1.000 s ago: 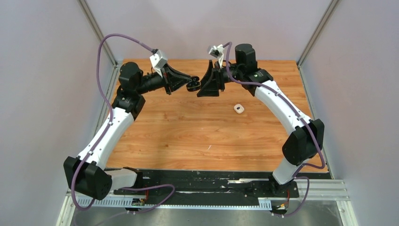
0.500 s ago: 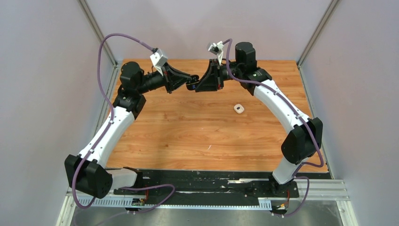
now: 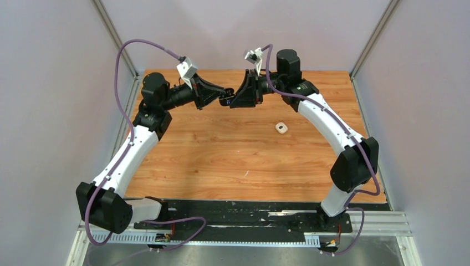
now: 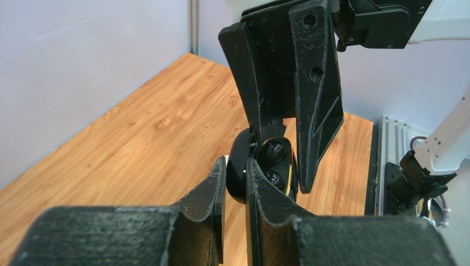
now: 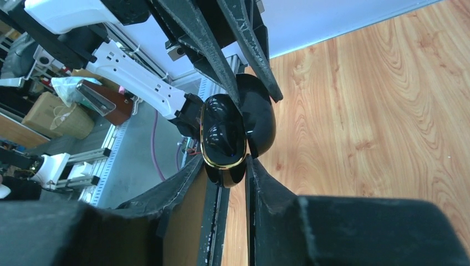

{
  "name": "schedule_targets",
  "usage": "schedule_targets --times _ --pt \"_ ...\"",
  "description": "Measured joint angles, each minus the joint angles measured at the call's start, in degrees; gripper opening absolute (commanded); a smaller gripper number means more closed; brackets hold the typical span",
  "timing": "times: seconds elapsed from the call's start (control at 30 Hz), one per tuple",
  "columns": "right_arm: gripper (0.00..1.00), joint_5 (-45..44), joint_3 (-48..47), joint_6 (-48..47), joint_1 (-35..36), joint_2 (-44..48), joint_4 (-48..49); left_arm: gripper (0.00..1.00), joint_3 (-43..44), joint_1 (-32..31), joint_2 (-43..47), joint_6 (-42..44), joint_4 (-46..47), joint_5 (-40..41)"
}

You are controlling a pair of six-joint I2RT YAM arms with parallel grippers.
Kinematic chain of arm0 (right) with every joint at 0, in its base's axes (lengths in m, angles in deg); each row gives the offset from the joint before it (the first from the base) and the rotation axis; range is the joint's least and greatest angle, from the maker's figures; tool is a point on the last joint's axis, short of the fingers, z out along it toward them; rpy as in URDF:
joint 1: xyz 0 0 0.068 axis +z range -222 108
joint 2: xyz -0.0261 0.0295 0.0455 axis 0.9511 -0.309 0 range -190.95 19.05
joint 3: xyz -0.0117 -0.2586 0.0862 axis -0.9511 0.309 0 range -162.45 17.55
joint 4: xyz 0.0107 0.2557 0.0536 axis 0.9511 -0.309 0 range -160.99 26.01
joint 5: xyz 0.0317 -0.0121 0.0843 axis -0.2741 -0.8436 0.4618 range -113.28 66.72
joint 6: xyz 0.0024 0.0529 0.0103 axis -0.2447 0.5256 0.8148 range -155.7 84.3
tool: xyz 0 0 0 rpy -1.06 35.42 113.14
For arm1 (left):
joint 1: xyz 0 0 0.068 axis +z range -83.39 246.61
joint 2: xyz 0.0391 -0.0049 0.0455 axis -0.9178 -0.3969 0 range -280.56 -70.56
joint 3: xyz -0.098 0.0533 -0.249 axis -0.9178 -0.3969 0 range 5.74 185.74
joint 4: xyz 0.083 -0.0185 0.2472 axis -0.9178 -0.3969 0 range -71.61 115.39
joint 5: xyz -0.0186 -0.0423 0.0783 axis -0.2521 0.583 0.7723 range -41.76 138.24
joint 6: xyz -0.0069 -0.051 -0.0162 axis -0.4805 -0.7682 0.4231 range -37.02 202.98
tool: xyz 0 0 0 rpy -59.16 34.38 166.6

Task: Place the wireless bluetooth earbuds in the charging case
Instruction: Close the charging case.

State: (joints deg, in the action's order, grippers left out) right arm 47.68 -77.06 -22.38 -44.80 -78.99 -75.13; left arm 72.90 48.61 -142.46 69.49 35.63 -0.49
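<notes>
At the back of the table, held in the air, is a glossy black charging case (image 3: 228, 101), hinged open. My left gripper (image 4: 235, 163) is shut on its rounded lid (image 4: 239, 166). My right gripper (image 5: 230, 163) is shut on the gold-rimmed base (image 5: 223, 141) from the opposite side. Two black earbuds (image 4: 275, 154) sit in the wells of the base, seen as two glossy bumps (image 5: 221, 128) in the right wrist view. In the top view the left gripper (image 3: 224, 100) and right gripper (image 3: 234, 102) meet tip to tip.
A small white case-like object (image 3: 281, 128) lies on the wooden table (image 3: 221, 160), right of centre and below the right forearm. Purple walls enclose the table on three sides. The arm bases and a black rail run along the near edge.
The right gripper has stayed at the case and narrowed its jaws onto the case base. The left gripper has held the lid throughout.
</notes>
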Motion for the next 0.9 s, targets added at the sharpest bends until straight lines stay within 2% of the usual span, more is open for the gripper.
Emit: schedule_targets --times 0.13,0.2,0.27,0.43,0.57,0.77,0.8,0.9 --pt "0.30 0.11 0.00 3.61 -0.02 -0.92 2.40 0.00 0.00 0.00 0.00 0.17 -0.17 0.74" --pt "0.34 0.11 0.00 5.01 -0.04 -1.27 3.30 0.00 0.00 0.02 0.00 0.33 -0.24 1.27" --pt "0.34 0.04 0.00 6.34 -0.13 -1.44 3.93 0.00 0.00 0.02 0.00 0.35 -0.26 1.53" --pt "0.22 0.11 -0.04 8.90 -0.28 -2.12 5.79 0.00 -0.02 -0.02 0.02 0.81 -0.31 2.05" --pt "0.01 0.28 -0.07 9.79 -0.39 -2.19 6.36 0.00 -0.04 -0.02 0.02 1.03 -0.48 2.58" --pt "0.00 0.37 -0.07 9.73 -0.46 -2.27 6.71 0.02 -0.04 -0.02 0.09 1.29 -0.76 2.73" --pt "0.00 0.46 -0.04 9.66 -0.50 -2.27 6.73 0.04 -0.04 -0.02 0.13 1.40 -0.87 2.73" --pt "0.00 0.70 0.11 9.31 -0.57 -2.27 6.75 0.33 -0.02 -0.02 0.33 1.64 -1.57 2.73"
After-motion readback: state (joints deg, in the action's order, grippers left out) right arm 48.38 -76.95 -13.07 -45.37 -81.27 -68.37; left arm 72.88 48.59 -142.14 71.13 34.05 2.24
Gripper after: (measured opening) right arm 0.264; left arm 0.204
